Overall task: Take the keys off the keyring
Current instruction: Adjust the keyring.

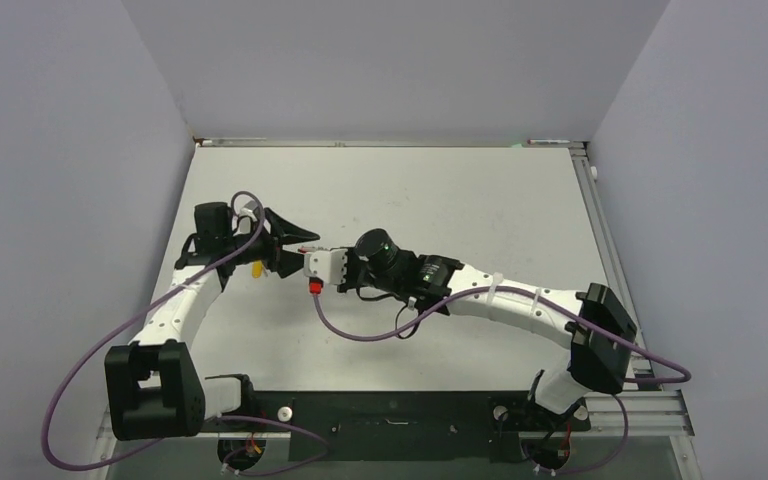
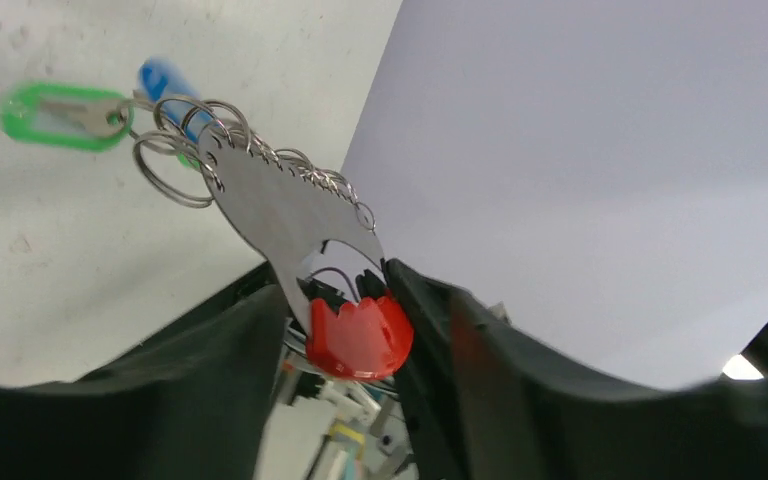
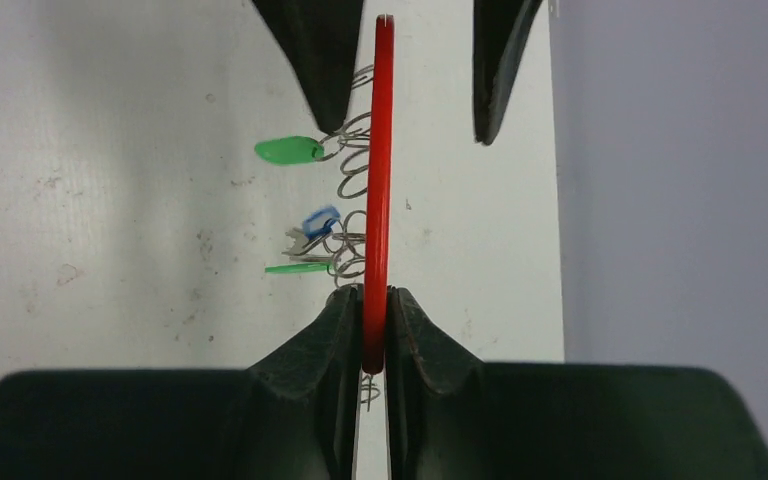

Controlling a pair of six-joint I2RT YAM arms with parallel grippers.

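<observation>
The right gripper point(image 3: 375, 300) pinched the keyring point(image 3: 378, 150) (seen edge-on). The left gripper point(image 3: 406, 132) stood open astride it; one key point(image 3: 290, 150) needed isolating.

I'm seeing the keyring point(image 2: 285, 215) dull, satin metal and glossy red plastic, keys point(image 2: 85, 115) beside it wearing smooth plastic tags, table point(image 2: 60, 290) looking matt

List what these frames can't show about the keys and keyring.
Left wrist: blue tag half hidden behind the rings; keyring base sunk between the left gripper jaws.
Right wrist: keyring edge-on in the right gripper, face hidden; keys blurred.
Top view: all too small, arms overlap it; key count unreadable.
</observation>
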